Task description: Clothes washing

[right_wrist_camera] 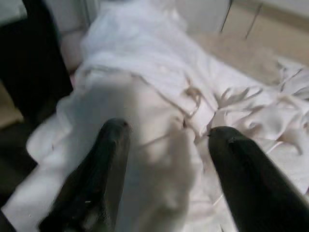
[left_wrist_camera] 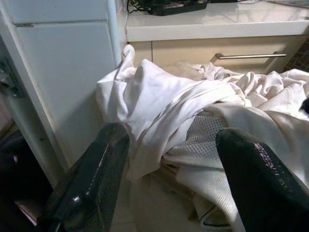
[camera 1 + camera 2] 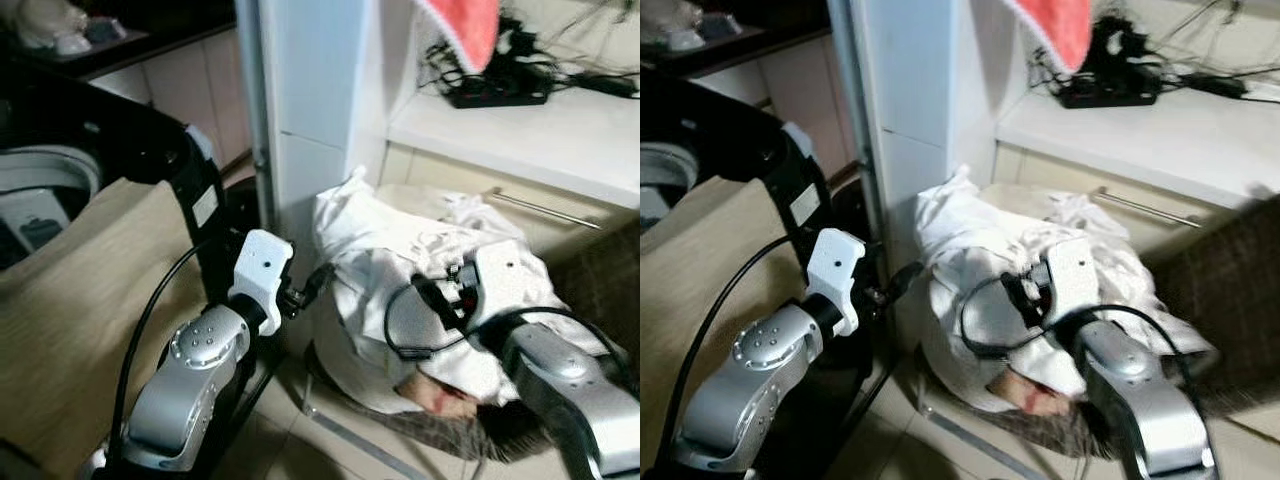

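Right wrist view, blurred: right pincer point(image 1: 166, 140), fingers apart, seemingly just above white laundry heap point(image 1: 159, 72); left pincer point(image 2: 169, 140) likewise apart.

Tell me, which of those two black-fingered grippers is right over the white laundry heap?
The right gripper: its open fingers hover over the pile of white clothes. The left gripper, also open, sits beside the pile by the white cabinet panel.

White clothes point(image 3: 380, 270) heap against the pale cream drawer point(image 2: 207, 53); above that drawer hangs a coral-red cloth point(image 3: 465, 30); black gripper fingers point(image 2: 91, 183).
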You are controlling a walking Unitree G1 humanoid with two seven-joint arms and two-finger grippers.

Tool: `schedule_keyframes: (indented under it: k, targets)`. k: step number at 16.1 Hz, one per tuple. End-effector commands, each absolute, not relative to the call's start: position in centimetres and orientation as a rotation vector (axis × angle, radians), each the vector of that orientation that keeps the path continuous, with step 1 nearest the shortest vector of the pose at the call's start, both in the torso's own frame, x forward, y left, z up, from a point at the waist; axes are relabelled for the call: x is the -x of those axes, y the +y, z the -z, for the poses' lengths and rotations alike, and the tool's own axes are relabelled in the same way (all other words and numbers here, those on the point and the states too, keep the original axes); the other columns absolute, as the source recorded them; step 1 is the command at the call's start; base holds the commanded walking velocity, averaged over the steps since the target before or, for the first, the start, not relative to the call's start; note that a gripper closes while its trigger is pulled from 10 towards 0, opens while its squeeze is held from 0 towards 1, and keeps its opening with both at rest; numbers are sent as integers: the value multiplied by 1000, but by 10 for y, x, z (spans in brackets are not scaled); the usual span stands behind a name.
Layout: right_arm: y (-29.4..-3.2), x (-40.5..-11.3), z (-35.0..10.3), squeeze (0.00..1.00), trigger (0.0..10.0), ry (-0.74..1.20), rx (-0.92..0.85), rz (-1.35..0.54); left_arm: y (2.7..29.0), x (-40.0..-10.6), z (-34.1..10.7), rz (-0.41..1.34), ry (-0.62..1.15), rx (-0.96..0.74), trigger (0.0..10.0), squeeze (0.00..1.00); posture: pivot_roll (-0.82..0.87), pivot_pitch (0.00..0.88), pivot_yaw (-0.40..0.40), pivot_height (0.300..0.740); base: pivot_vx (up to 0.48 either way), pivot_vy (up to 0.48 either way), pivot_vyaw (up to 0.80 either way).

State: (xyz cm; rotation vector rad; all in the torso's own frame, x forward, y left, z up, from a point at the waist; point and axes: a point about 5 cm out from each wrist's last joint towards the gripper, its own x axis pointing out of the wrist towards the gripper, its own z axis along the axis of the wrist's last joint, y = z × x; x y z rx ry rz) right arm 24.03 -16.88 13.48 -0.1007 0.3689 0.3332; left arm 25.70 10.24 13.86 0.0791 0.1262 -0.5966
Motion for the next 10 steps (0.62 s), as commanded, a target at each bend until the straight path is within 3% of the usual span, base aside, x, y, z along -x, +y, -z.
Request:
schedule_keyframes:
  k: [1,3,4,5,8,10]
  targets:
    - [-169,-242,-145,1000,10000,345,96,-359,95,-255,-142,679,123,-26,10000,0,-120,0,-8,740,0,0,0]
    - [-182,-246,-148,1000,10000,346,107,-297,85,-256,-142,745,148,13,10000,0,-120,0,-18,740,0,0,0]
    - [-198,-249,-147,1000,10000,361,129,-224,76,-259,-143,792,147,31,10000,102,-122,0,-21,740,0,0,0]
    - [-220,-251,-145,1000,10000,386,161,-132,62,-263,-143,871,144,67,10000,1000,-126,0,-19,740,0,0,0]
    - [-253,-248,-148,1000,10000,405,196,-43,31,-261,-133,1091,201,20,10000,1000,-141,0,-14,740,0,0,0]
    - [-263,-245,-150,1000,10000,411,201,-31,24,-260,-130,1130,206,-33,10000,1000,-141,0,-14,740,0,0,0]
